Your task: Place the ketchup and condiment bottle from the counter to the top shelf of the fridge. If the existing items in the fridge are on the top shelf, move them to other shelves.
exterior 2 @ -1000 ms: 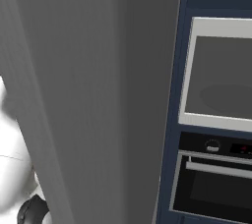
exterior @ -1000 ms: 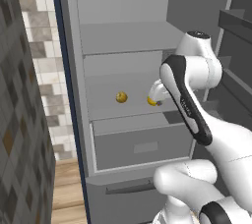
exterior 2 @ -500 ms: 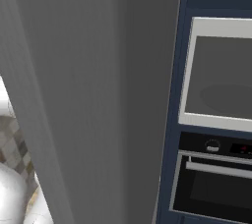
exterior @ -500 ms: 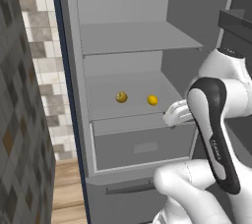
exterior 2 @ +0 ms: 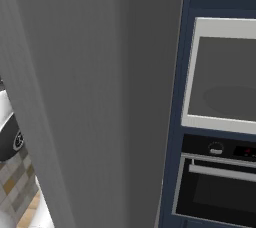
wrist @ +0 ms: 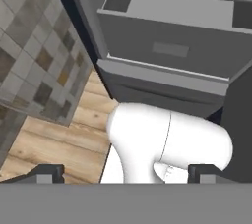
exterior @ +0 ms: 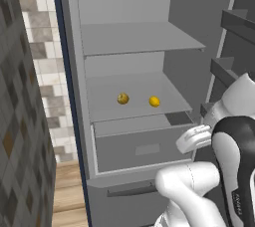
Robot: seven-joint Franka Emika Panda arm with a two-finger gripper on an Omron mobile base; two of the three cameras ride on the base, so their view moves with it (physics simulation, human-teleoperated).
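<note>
Left base view: I log the open fridge (exterior: 129, 71), top shelf (exterior: 139, 37) bare; two yellow items (exterior: 123, 98) on the middle shelf, drawer (exterior: 144, 146) below.

Right base view: fridge wall, oven (exterior 2: 215, 182).

Hand view: end effector (wrist: 125, 174) spread, holding nothing, over wood floor (wrist: 64, 134).

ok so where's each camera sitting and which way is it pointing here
Left base view: behind the arm on its left, facing the open fridge, two yellow items on the middle shelf; white arm at lower right.
Right base view: behind on the right, facing the grey fridge side panel, oven beyond.
Hand view: on the hand, aimed down at the fridge drawer and wood floor; open fingers at bottom.
Left base and hand views share the drawer.
</note>
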